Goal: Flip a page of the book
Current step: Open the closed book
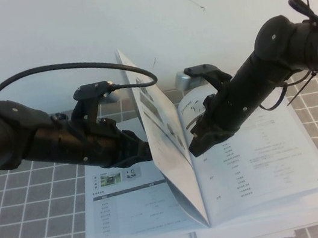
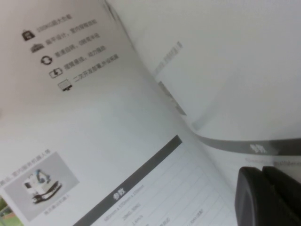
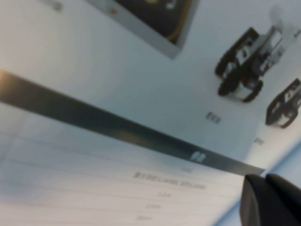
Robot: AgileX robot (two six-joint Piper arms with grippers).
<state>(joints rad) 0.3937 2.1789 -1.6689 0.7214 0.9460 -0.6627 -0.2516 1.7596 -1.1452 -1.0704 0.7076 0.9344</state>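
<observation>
Matte black jointed arms; silver screws; looping black cables.

Left tool [image 1: 143, 152] tucked behind the raised page [image 1: 165, 136] in the high view, tips lost against the sheet, open or closed impossible to say. Right tool [image 1: 196, 143] dark against the book [image 1: 259, 169], fingertip gap unreadable too. Only a black corner of each tool caught in the wrist views, cut by the frame edge. Print on both pages blurred, table rows too small to read. Lower edge of the loose sheets [image 1: 257, 234] under the book just inside the frame. Silver camera on the right arm plainly visible.
</observation>
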